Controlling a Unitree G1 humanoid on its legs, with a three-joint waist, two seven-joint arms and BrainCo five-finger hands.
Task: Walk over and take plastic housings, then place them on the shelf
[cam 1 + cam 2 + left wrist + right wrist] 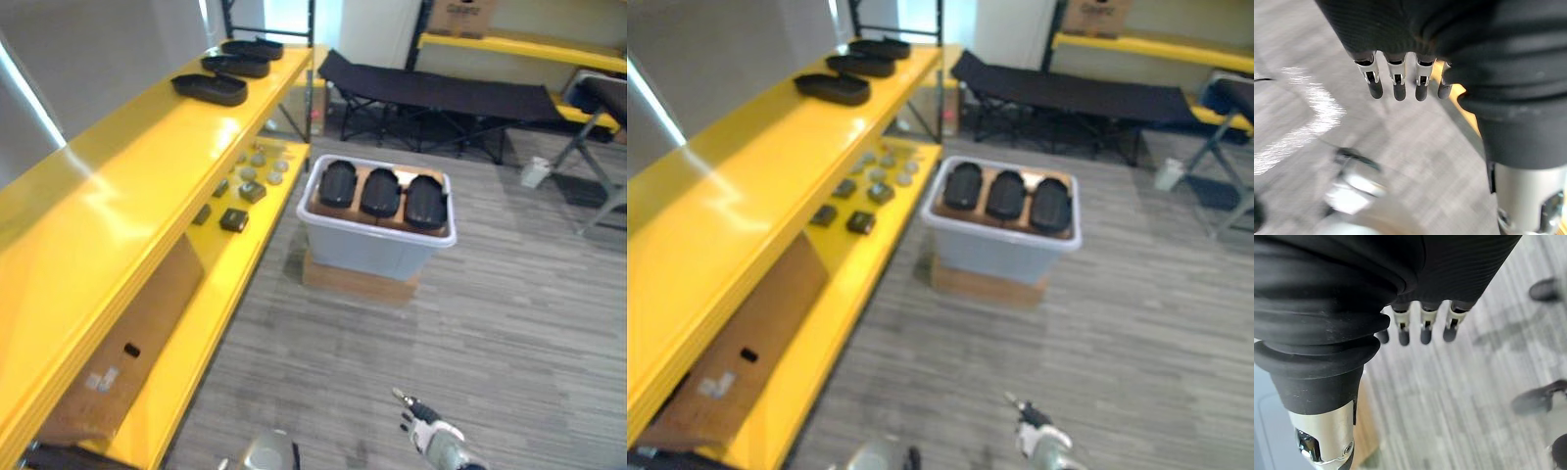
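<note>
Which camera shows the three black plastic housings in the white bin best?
Left eye view: all three black oval plastic housings lie side by side in the white plastic bin, unobstructed. The right eye view shows the same trio. Both wrist views face the grey floor.

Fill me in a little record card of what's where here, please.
Bin: pale tub on the floor, on a flat brown base
In bin: three black housings, side by side
Top shelf: three more black housings
Lower shelf: small parts
Left hand: open, empty
Right hand: open, empty
</note>
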